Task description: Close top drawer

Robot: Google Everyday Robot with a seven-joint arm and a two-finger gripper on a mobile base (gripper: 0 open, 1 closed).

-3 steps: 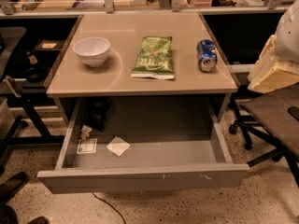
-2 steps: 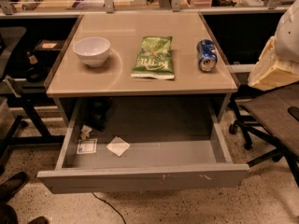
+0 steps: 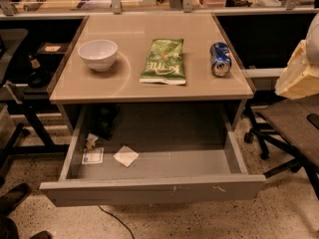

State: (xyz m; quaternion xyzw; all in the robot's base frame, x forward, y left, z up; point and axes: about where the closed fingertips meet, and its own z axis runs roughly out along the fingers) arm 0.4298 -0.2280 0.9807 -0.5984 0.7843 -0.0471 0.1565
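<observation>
The top drawer point(image 3: 154, 190) is a wide shallow grey metal drawer under the beige tabletop point(image 3: 199, 86). It stands pulled far out toward the camera. Its plain front panel has small white scuffs. Inside lie a folded paper scrap point(image 3: 125, 156), a small card point(image 3: 92, 156) and a dark object point(image 3: 102, 121) at the back left. My gripper is in view. A white and cream part of it shows at the right edge, above and to the right of the drawer.
On the tabletop stand a white bowl point(image 3: 97, 54), a green chip bag point(image 3: 163, 61) and a blue can point(image 3: 220, 59) lying on its side. An office chair point(image 3: 291, 126) stands right of the drawer. A black stand point(image 3: 25, 113) is at the left. A cable point(image 3: 113, 219) lies on the floor.
</observation>
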